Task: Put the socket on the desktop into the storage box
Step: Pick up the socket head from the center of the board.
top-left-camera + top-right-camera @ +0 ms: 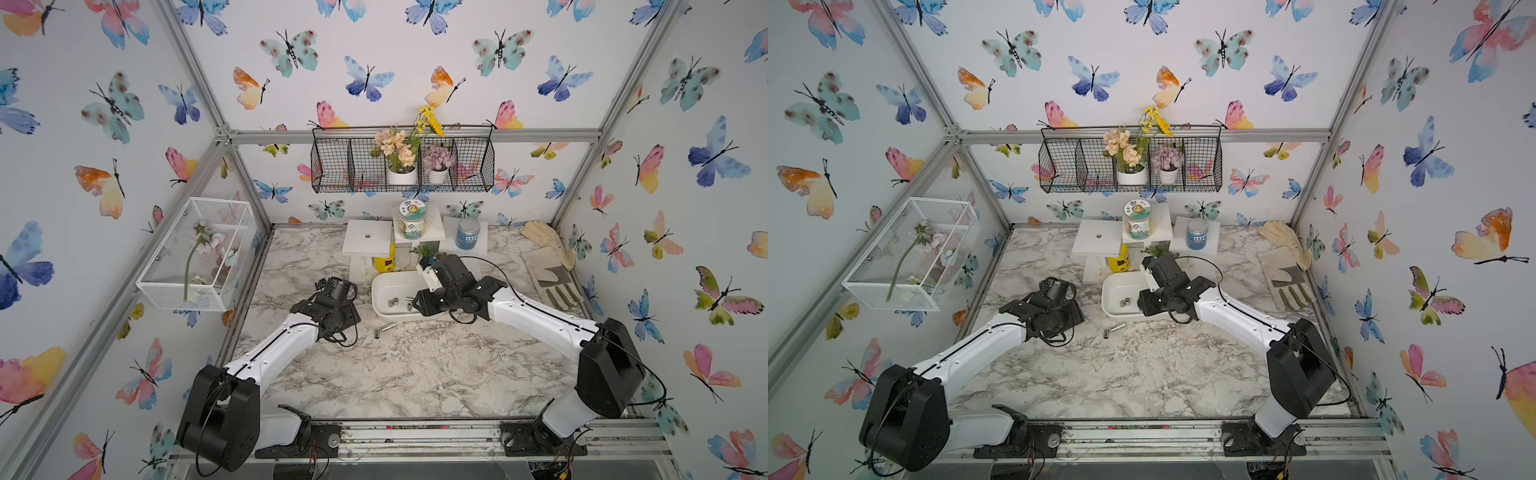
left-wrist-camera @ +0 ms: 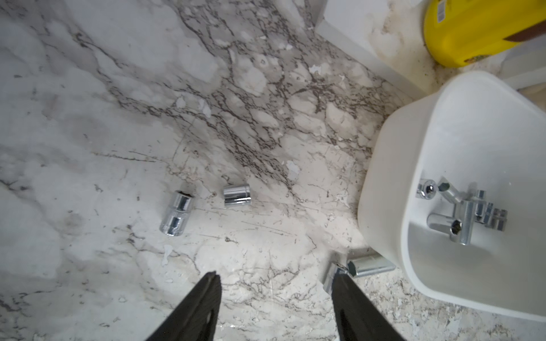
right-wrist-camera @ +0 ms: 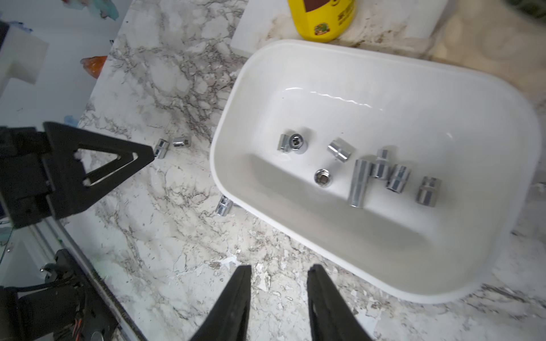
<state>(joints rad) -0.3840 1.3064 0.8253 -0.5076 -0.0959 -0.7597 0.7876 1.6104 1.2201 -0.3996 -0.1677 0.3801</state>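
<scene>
A small shiny metal socket [image 2: 237, 194] and a bumpy one [image 2: 177, 214] lie on their sides on the desktop [image 2: 103, 103], a flat white top with grey marble lines. A longer socket [image 2: 370, 263] lies just beside the storage box [image 2: 381, 177], a smooth white tub with round corners. More round metal sockets [image 3: 360, 183] lie inside it. The left gripper [image 2: 277, 283] is spread wide and empty. The right gripper [image 3: 279, 274] has its pointy black fingers a little apart, holding nothing.

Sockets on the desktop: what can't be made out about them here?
- Socket at the fingertip: left wrist view, partly behind a finger of the left gripper.
- Long socket: same view, one end under the storage box rim.
- Stepped socket and plain short socket: missing from both top views, covered by the left arm.
- Size markings: too small in every view.
</scene>
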